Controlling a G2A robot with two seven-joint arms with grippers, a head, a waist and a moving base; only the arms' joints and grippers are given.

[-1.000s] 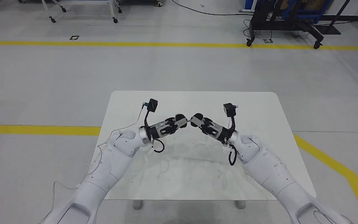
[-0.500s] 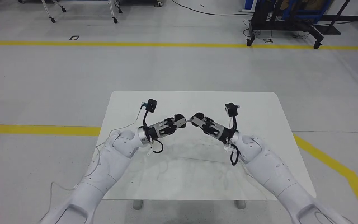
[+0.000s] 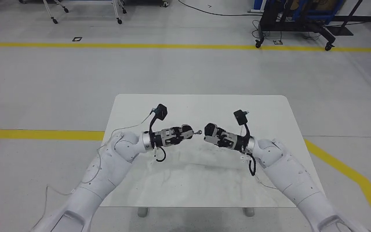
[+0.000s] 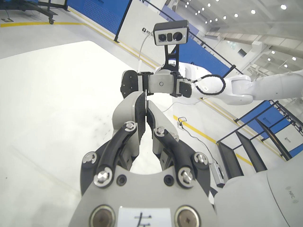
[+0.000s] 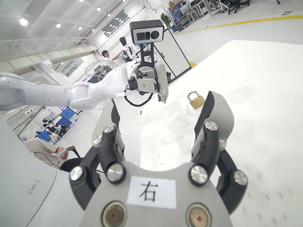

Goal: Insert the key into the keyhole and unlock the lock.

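Item: left gripper [image 4: 146, 100], black ribbed pads clenched on a thin silver metal key [image 3: 199, 132], its round head poking toward three o'clock as seen from above. Facing it at three o'clock is the right gripper [image 3: 208, 130], jaws spread wide and holding nothing. Below the pair, loose on the white table [image 5: 260, 83], lies a small brass padlock with steel shackle [image 5: 195, 100]; its keyhole is too small to make out. Step in hand, by my judgement: the right gripper should first take the key by its head from the left gripper. The key can then go in straight and turn. Containers: none to list.
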